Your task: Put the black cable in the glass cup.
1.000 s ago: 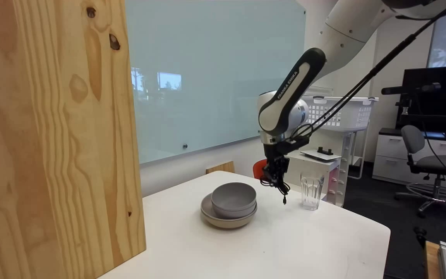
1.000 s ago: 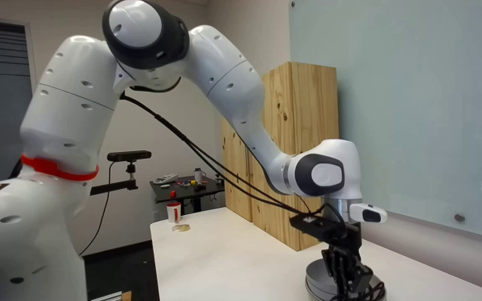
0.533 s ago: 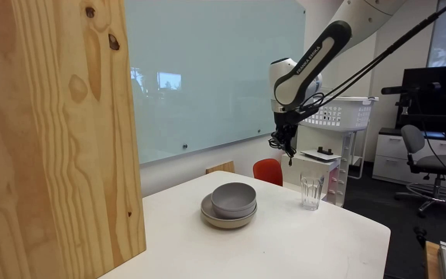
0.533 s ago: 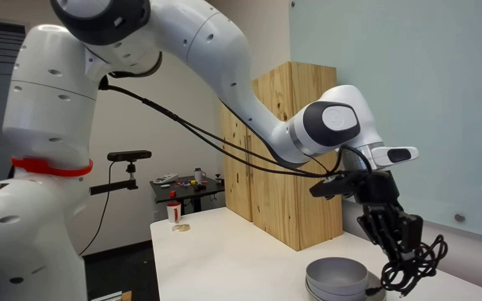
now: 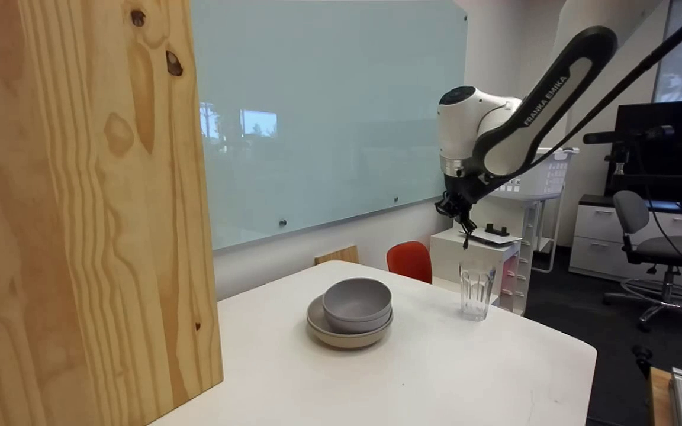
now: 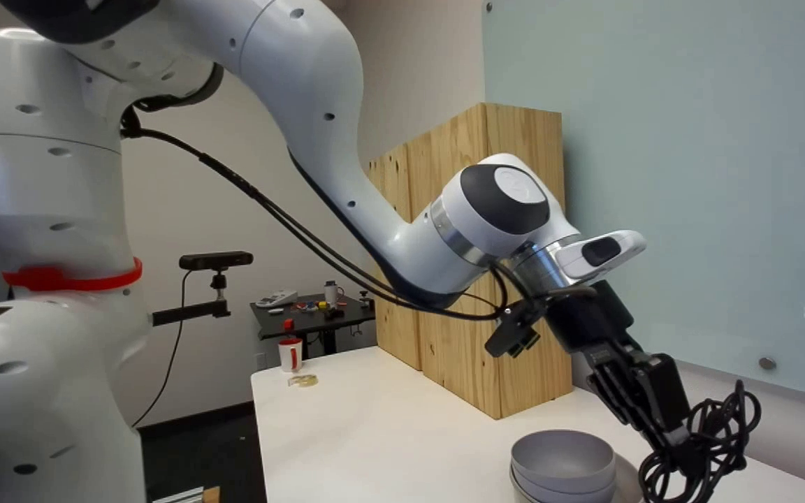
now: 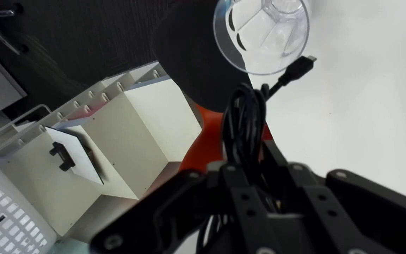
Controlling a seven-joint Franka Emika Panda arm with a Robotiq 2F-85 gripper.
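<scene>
Quite narrow, the gripper (image 7: 247, 158) holds the cable (image 7: 243, 121) pinched in its tip, a coil of it poking out toward twelve o'clock in the wrist view. From there the plug (image 7: 298, 67) points to two o'clock, appearing beside the rim of the cup (image 7: 262, 38), between its four and five. In an exterior view the cup stands upright on the table (image 5: 436, 378), at nearly three o'clock from the bowls (image 5: 357, 302); the cable's end hangs above the cup, toward eleven o'clock, apart from the rim.
</scene>
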